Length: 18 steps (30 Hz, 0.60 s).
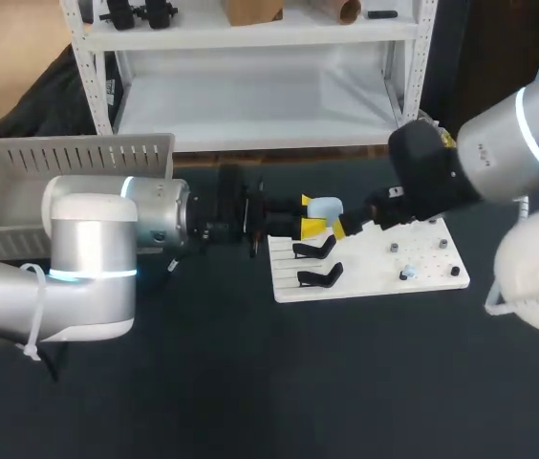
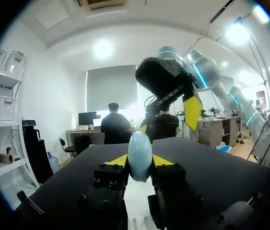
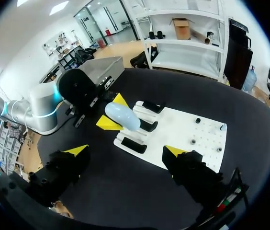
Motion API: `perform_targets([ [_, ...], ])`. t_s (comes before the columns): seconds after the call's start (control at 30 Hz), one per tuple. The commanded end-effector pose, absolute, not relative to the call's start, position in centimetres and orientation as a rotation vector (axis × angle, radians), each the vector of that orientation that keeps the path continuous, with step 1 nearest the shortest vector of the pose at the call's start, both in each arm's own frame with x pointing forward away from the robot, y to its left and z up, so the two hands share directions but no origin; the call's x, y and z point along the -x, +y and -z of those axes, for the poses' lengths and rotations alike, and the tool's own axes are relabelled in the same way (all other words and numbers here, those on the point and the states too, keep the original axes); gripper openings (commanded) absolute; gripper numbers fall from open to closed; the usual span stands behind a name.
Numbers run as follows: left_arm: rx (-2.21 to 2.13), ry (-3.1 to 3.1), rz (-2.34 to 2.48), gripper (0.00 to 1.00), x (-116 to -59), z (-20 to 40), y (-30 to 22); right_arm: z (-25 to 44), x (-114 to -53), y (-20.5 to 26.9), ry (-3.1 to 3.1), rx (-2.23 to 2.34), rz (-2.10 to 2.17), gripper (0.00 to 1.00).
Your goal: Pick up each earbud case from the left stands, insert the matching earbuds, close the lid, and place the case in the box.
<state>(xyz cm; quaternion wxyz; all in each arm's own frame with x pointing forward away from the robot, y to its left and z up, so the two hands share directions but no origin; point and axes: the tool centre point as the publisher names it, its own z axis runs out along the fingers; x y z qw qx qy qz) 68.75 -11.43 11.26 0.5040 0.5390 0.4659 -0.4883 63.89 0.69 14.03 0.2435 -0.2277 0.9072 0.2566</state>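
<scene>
From above, the left gripper (image 1: 310,214) holds a pale blue earbud case (image 1: 325,207) in the air over the far-left end of the white board (image 1: 375,285). The black stands (image 1: 314,251) below it look bare. The small earbuds (image 1: 405,274) sit on the board's right half, and the box (image 1: 69,158) waits at the far left; I cannot see whether anything lies in it. From the right wrist, the right gripper (image 3: 127,151) hangs over the board with its fingers spread wide and nothing in them, the case just ahead. From the left wrist, the case is pinched upright between the two yellow tips, and I see no open lid. To my eye the pick-up is done; inserting the earbuds, closing the lid and boxing the case remain.
</scene>
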Motion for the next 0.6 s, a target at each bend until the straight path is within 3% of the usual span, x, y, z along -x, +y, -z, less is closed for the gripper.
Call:
perform_targets([
  [0.03, -1.300, 1.120, 1.181, 0.00, -68.9, -11.1, -11.4, -13.5, -65.0, 1.2, 2.490, 0.619, -0.700, 1.00],
  [0.6, -1.300, 1.120, 1.181, 0.00, -68.9, -11.1, -11.4, -12.5, -67.0, 1.4, 2.510, 0.587, -0.687, 1.00],
])
